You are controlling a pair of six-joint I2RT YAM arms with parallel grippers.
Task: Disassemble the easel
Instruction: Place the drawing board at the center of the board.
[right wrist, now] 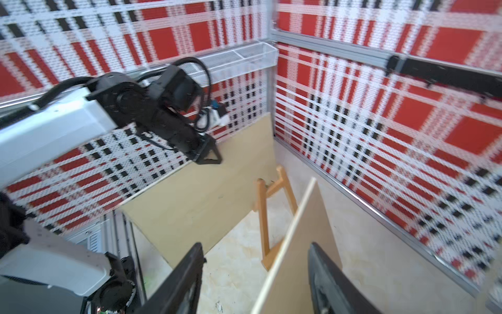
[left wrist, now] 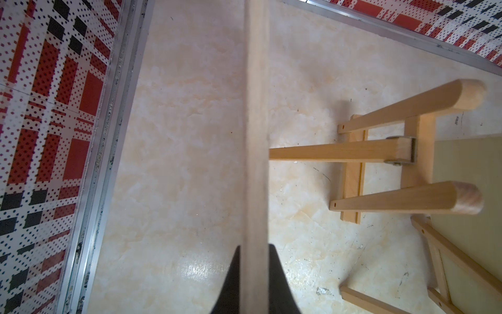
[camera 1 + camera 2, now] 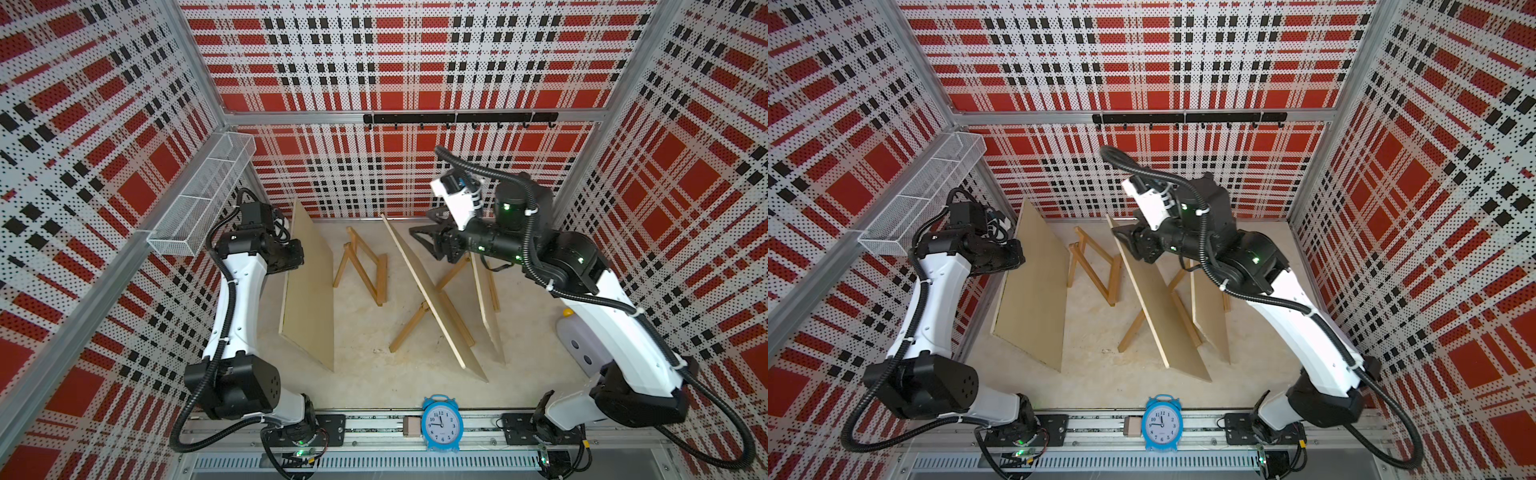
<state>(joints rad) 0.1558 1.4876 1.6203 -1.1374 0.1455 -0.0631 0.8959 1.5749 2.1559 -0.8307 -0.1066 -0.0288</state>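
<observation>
**A:** Where are we with the easels?

**B:** One bare easel (image 2: 380, 152) stands with nothing on it, so we judge that one stripped. The first board (image 3: 309, 291) stands on edge just beside it, on the wire basket (image 3: 199, 208) side. Our left gripper (image 2: 254, 250) is clamped on its upper edge.

**A:** And what's left?

**B:** On the bare easel's other side, a second easel (image 3: 409, 328) carries the second board (image 3: 1160, 307), which leans. Our right gripper (image 1: 256, 244) is in the air above that board. Its jaws are partly apart, gripping nothing yet. Farther from the bare easel, a third board (image 3: 490, 320) leans too. What props it is mostly hidden under our right arm.

**A:** Roughly a third through, then?

**B:** That's our reading: one board off, two to lift. We cannot tell whether the first board rests on the table (image 3: 365, 374) or hangs clear.
</observation>
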